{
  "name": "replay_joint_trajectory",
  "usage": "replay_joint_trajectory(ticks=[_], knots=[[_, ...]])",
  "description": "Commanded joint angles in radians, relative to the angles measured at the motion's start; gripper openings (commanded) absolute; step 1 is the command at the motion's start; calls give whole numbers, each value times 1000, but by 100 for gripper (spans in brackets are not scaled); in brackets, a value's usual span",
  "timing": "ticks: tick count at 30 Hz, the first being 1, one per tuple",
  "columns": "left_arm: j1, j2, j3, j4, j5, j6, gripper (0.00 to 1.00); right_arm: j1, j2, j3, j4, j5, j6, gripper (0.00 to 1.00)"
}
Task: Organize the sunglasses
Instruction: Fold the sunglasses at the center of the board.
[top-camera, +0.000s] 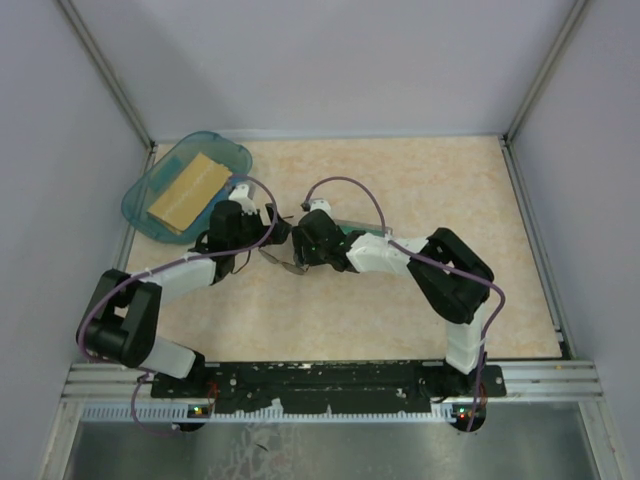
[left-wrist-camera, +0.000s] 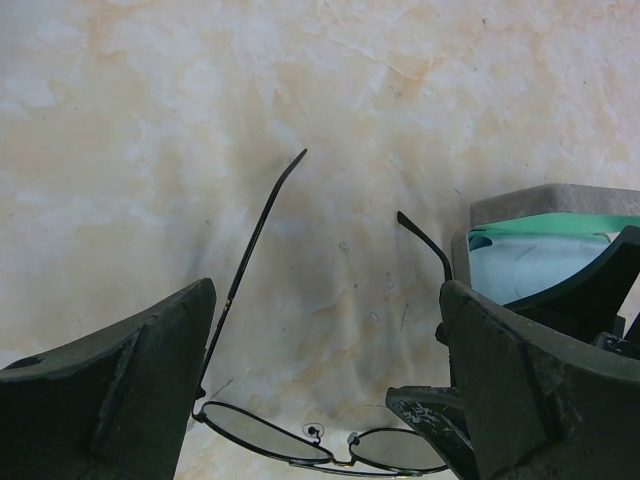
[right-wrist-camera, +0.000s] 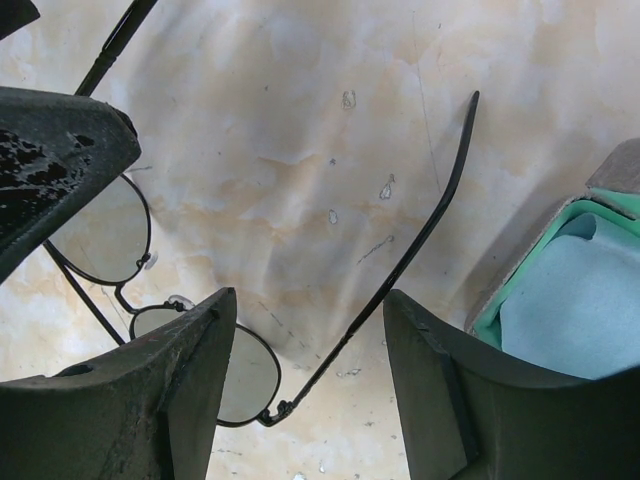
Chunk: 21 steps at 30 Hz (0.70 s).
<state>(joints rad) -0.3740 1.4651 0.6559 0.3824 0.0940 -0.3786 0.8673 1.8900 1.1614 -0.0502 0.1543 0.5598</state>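
The sunglasses (top-camera: 284, 263) lie on the table between my two grippers, temple arms unfolded. In the left wrist view their lenses (left-wrist-camera: 265, 432) sit low between my fingers, the temples pointing away. My left gripper (left-wrist-camera: 325, 300) is open and straddles the frame without gripping it. My right gripper (right-wrist-camera: 308, 300) is open, with one temple arm (right-wrist-camera: 420, 235) running between its fingers and a lens (right-wrist-camera: 100, 235) to the left. The right fingertip (left-wrist-camera: 430, 412) shows beside the right lens in the left wrist view. Both grippers (top-camera: 262, 245) (top-camera: 300, 255) meet at the table's middle.
The open grey case (left-wrist-camera: 540, 200) with green lining holds the light blue cloth (left-wrist-camera: 520, 265) just right of the glasses; it also shows in the right wrist view (right-wrist-camera: 620, 165) and under the right arm (top-camera: 352, 227). A blue tray (top-camera: 150, 190) with a tan pad (top-camera: 188, 190) stands back left.
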Motion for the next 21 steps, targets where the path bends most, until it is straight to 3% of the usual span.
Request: replay_joint_trajectory(ticks=[1, 21], knots=[[6, 9, 27, 23, 8, -6, 99, -6, -16, 43, 20, 15, -16, 61], [8, 52, 58, 35, 27, -10, 99, -9, 12, 98, 10, 15, -47, 60]])
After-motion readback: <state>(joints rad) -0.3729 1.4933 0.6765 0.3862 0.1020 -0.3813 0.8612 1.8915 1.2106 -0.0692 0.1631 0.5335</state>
